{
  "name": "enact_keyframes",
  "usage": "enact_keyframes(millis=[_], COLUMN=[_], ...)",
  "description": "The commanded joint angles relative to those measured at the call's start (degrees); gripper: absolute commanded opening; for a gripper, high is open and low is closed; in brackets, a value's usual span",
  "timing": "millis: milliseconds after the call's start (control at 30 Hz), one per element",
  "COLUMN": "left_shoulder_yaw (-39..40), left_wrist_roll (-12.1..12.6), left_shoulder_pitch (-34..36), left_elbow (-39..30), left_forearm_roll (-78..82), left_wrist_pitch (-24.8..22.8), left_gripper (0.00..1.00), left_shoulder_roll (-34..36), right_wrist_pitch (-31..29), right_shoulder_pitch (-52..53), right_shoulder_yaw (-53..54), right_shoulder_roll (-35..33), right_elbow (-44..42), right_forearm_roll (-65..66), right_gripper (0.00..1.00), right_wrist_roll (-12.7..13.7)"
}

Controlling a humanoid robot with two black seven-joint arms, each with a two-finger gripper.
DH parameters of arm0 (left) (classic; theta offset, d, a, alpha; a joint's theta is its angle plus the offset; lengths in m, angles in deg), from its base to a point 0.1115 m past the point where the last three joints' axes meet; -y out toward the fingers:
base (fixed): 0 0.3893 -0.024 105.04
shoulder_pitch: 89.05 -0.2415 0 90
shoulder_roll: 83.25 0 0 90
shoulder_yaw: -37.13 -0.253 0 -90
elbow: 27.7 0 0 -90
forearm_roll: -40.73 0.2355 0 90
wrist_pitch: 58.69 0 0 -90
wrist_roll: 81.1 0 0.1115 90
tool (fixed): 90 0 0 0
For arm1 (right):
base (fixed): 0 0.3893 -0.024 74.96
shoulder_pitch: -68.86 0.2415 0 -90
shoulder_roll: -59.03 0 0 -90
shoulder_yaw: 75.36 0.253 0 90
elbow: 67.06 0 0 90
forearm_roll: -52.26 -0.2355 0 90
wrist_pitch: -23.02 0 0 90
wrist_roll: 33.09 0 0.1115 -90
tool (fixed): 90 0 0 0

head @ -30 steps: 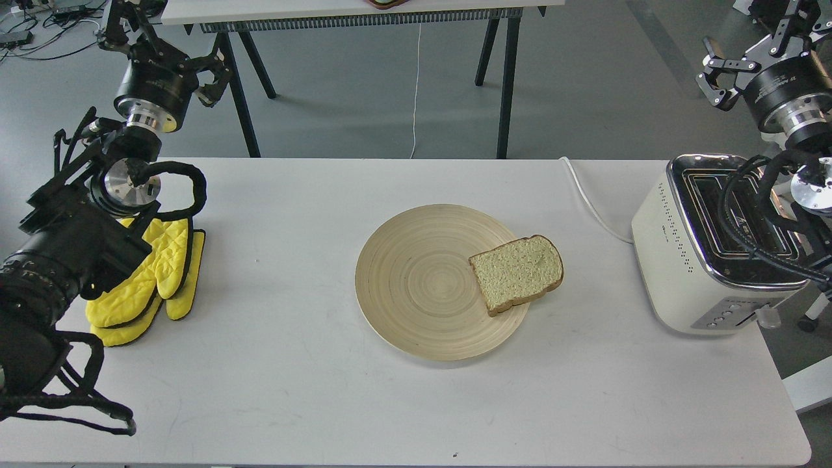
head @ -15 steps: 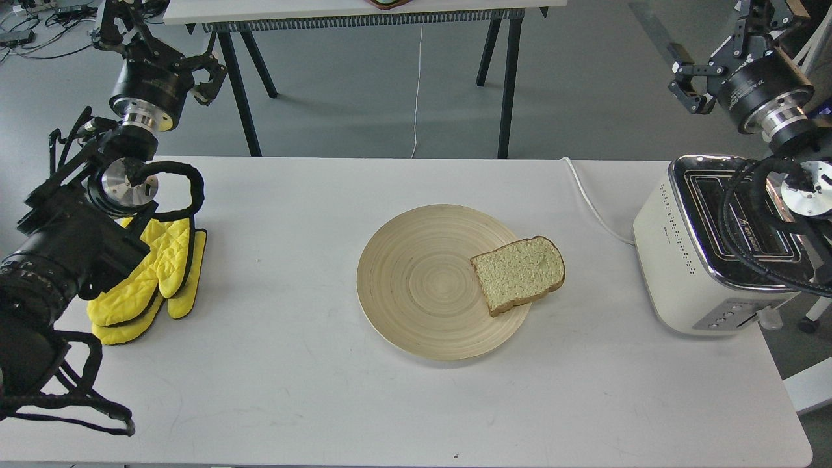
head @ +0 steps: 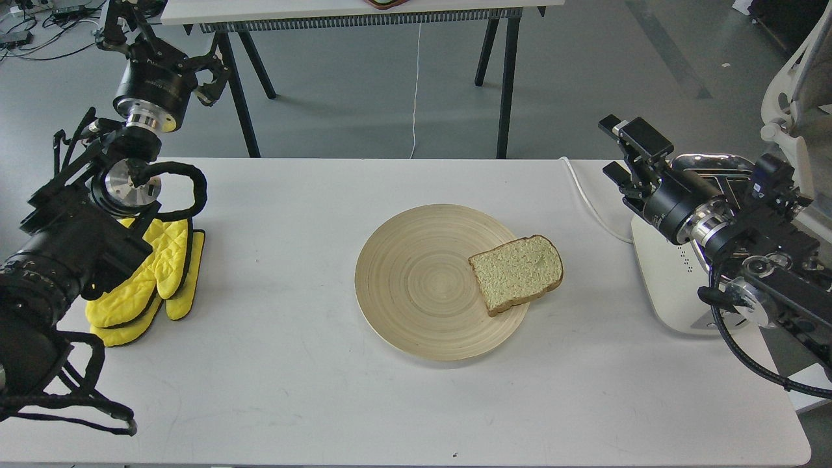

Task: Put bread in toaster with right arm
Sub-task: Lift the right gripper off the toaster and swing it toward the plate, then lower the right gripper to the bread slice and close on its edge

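The bread (head: 517,273) is a tan slice with a brown crust, lying flat on the right rim of a round wooden plate (head: 416,286) and overhanging its edge. The cream-white toaster (head: 663,286) stands at the table's right end, mostly hidden behind my right arm; a bit of its chrome top (head: 712,160) shows. My right gripper (head: 619,151) is open and empty, pointing left, above the table just left of the toaster and up-right of the bread. My left gripper (head: 211,78) is open and empty, raised beyond the table's far left edge.
Yellow oven mitts (head: 153,279) lie at the left under my left arm. The toaster's white cable (head: 590,201) runs over the far table edge. A second table's black legs (head: 504,84) stand behind. A white chair (head: 790,97) is at the far right.
My right arm has swung down and left from high above the toaster, so its gripper now points left beside the toaster and the arm covers most of it. Bread and left arm have hardly moved.
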Motion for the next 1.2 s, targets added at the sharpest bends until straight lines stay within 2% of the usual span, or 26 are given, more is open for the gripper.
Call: enact_keyframes(millis=[0, 267, 567, 800, 1000, 1167], left_shoulder_yaw=[0.00, 0.00, 0.00, 0.00, 0.00, 0.00], left_wrist_roll=[0.00, 0.00, 0.00, 0.00, 0.08, 0.00], left_shoulder_pitch=[0.00, 0.00, 0.00, 0.00, -0.08, 0.00], left_elbow=[0.00, 0.00, -0.09, -0.09, -0.09, -0.09], left_forearm_roll=[0.00, 0.00, 0.00, 0.00, 0.00, 0.00], left_wrist_pitch=[0.00, 0.00, 0.00, 0.00, 0.00, 0.00], left_gripper=[1.00, 1.00, 1.00, 1.00, 1.00, 1.00], left_shoulder_roll=[-0.04, -0.04, -0.04, -0.04, -0.04, -0.04], right_wrist_pitch=[2.80, 4.83, 4.48, 4.21, 4.12, 4.12], right_shoulder_pitch=[-1.56, -3.58, -4.73, -4.38, -4.11, -4.03], right_shoulder_yaw=[-3.53, -9.16, -9.96, -10.13, -12.32, -12.94], right_shoulder_roll=[0.16, 6.30, 12.63, 15.28, 15.01, 15.28], right_elbow=[-0.68, -7.10, -13.68, -15.28, -15.28, -15.28], right_forearm_roll=[3.46, 4.70, 4.17, 4.70, 4.52, 4.61], right_gripper=[0.97, 0.92, 0.80, 0.65, 0.44, 0.41], right_wrist_roll=[-0.69, -0.86, -0.69, -0.34, -0.34, -0.34])
